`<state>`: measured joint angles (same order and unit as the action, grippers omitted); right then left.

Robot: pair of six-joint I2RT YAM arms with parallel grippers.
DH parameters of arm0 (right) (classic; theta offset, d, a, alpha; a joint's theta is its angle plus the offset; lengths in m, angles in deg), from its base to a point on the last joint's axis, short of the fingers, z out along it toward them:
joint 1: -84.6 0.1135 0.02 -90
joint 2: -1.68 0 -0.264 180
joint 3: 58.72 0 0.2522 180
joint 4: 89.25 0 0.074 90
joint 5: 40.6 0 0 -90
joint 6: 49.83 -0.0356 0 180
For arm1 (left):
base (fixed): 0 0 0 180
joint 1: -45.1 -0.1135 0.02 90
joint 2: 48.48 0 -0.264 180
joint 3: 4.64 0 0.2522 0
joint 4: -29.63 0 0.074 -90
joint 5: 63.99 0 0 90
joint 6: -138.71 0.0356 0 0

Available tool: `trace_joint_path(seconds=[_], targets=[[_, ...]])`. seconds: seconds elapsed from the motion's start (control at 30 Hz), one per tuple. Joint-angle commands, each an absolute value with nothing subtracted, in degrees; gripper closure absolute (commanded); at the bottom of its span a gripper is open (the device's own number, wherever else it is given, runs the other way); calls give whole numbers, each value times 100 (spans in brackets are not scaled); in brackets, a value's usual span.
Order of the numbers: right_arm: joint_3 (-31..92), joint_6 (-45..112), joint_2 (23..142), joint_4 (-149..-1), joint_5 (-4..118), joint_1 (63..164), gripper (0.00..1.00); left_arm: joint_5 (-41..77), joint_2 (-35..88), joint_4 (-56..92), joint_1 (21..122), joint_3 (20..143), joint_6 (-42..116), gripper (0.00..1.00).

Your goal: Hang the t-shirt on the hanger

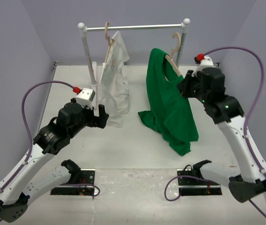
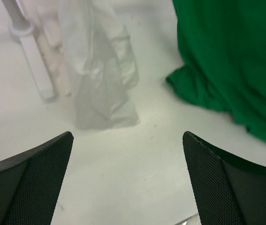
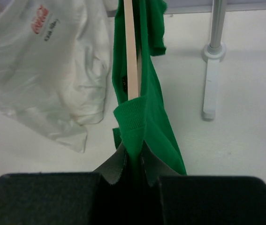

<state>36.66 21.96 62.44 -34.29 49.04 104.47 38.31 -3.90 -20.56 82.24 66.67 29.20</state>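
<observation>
A green t-shirt (image 1: 170, 108) hangs partly over a tan wooden hanger (image 1: 173, 58) below the rail (image 1: 137, 27), its lower part hanging loose above the table. My right gripper (image 1: 185, 86) is shut on the shirt's ribbed collar edge (image 3: 133, 123), with the hanger arm (image 3: 132, 51) running up just beyond it. The shirt also shows in the left wrist view (image 2: 231, 61). My left gripper (image 1: 102, 117) is open and empty, well above the table by the white shirt; its fingers (image 2: 34, 183) frame bare table.
A white t-shirt (image 1: 114, 84) hangs on a second wooden hanger (image 1: 107, 40) at the rail's left, also in the left wrist view (image 2: 100, 79) and right wrist view (image 3: 43, 65). Rack posts (image 1: 87, 56) (image 1: 184, 40) stand on white bases (image 3: 209, 89). Grey walls enclose the table.
</observation>
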Motion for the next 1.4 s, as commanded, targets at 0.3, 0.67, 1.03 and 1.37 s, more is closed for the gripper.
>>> trace_joint_path(seconds=[0.3,0.67,1.03,1.37], targets=[[4613,1927,7932,-5791,2636,11220,100,4333,-1845,-1886,8210,5905,3307,0],[5222,1783,8975,-5951,2699,11220,100,4520,-2455,-1006,8201,4657,3141,0],[4440,1454,9268,-6486,2963,11249,100,4411,-2219,-1006,8178,4651,3161,0],[3673,1263,8980,-6783,2556,11522,92,4729,-2180,-1047,7945,4634,3107,0]])
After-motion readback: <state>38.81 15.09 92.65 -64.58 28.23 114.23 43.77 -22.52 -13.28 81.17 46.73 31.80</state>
